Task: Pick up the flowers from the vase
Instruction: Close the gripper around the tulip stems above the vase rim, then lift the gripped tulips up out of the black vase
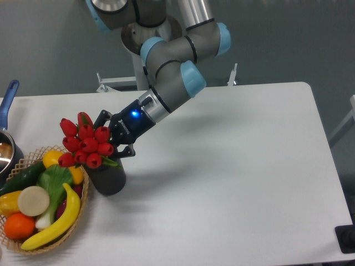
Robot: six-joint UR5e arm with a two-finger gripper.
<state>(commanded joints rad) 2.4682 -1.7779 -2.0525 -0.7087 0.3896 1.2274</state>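
I have the gripper clenched on the flowers, at the vase's twelve o'clock, ready to lift.

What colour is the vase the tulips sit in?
Dark grey, nearly black, on the vase below the flowers; the fixed camera shows it best.

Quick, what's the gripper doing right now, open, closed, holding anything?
Gripper: closed on the flowers, with a finger on each side of the bunch just above the vase.
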